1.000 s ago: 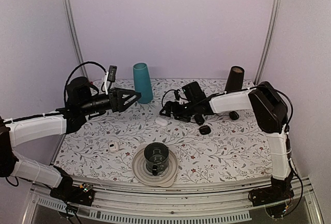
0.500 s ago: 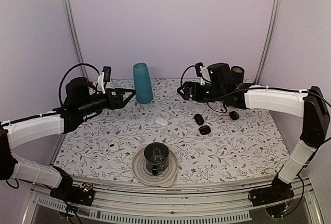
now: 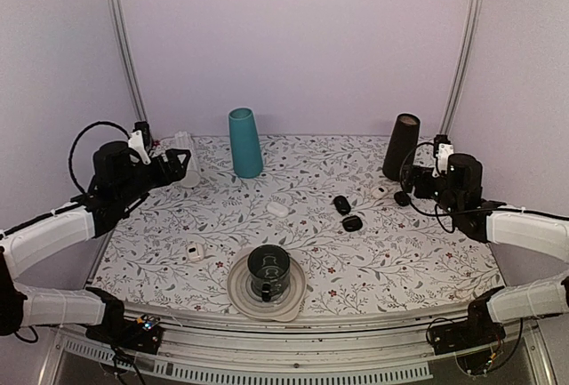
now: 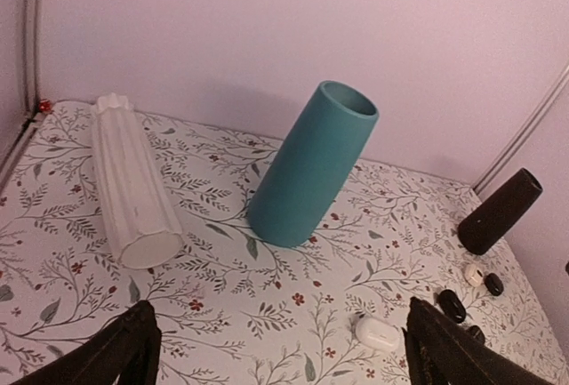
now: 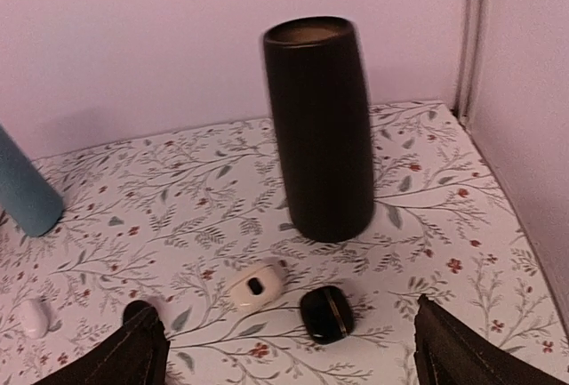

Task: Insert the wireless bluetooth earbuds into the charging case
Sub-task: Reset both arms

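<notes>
**Holdings, as seen from my two wrists**

1. My left gripper: jaws spread wide with nothing between them, held above the table.
2. My right gripper: likewise parted and empty.
3. Charging case: a white pebble lying flat on the table, lid apparently down. It sits ahead of my left gripper, off toward its right finger and clear of both fingers. From my right gripper it lies far off to the left.
4. Small white piece with a dark mark (an earbud, by the look of it): just ahead of my right gripper, a little left of centre.
5. Black oval: just beside item 4 on its right, not touching it.
6. Black cylinder: upright, straight ahead of my right gripper and behind items 4 and 5.
7. Second black oval and third black oval: to the left of my right gripper, between it and the case.
8. White ribbed vase: ahead of my left gripper, to the left.
9. Teal vase: straight ahead of my left gripper.
10. Second marked white piece: on the near side of my left gripper, well apart from it.
11. Cup standing on a plate: to the right of item 10.
</notes>
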Motion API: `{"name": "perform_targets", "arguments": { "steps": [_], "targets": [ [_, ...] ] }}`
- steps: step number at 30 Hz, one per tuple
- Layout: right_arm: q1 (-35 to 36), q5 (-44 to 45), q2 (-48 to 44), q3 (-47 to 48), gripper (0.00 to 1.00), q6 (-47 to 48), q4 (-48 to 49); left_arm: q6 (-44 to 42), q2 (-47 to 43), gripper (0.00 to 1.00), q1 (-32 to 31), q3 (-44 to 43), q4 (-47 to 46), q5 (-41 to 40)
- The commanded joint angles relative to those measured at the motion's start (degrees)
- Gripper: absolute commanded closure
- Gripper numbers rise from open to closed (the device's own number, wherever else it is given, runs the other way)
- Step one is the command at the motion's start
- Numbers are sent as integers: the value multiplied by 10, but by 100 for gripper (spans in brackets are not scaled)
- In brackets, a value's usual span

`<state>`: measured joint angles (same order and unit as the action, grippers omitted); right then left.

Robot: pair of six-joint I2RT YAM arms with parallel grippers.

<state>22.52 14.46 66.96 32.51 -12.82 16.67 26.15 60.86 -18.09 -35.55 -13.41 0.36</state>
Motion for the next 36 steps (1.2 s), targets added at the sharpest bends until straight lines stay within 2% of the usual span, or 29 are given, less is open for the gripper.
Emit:
{"name": "perform_targets", "arguments": {
  "steps": [1, 4, 8, 11, 14, 15, 17, 19, 24, 28, 31, 36],
  "targets": [
    [-110, -8, 14, -66, 4, 39, 146, -15, 11, 4, 36, 36, -20, -59],
    [-164, -31, 50, -60, 2, 51, 158, -36, 26, 4, 56, 55, -41, -83],
    [-190, -8, 98, -126, 3, 92, 339, -83, 19, 4, 79, 114, -127, -103],
    [-193, 3, 136, -148, 2, 140, 428, -114, 4, 4, 92, 175, -224, -117],
    [-200, -47, 159, -173, 2, 145, 505, -126, -10, 4, 105, 192, -249, -122],
    [-200, -54, 180, -189, 2, 145, 562, -144, -10, 4, 107, 195, -266, -119],
    [-203, -75, 184, -214, 1, 152, 593, -209, -5, 4, 106, 198, -285, -117],
    [-203, -95, 217, -245, 0, 163, 697, -233, 8, 4, 109, 203, -307, -149],
    [-204, -90, 204, -237, 1, 166, 659, -245, 49, 4, 134, 244, -433, -164],
    [-203, -61, 207, -204, 1, 149, 600, -261, 149, 4, 142, 274, -595, -165],
    [-203, -59, 208, -207, 1, 150, 608, -282, 191, 4, 140, 273, -636, -145],
    [-203, -58, 208, -207, 1, 149, 611, -286, 303, 4, 142, 292, -801, -174]
  ]
}}
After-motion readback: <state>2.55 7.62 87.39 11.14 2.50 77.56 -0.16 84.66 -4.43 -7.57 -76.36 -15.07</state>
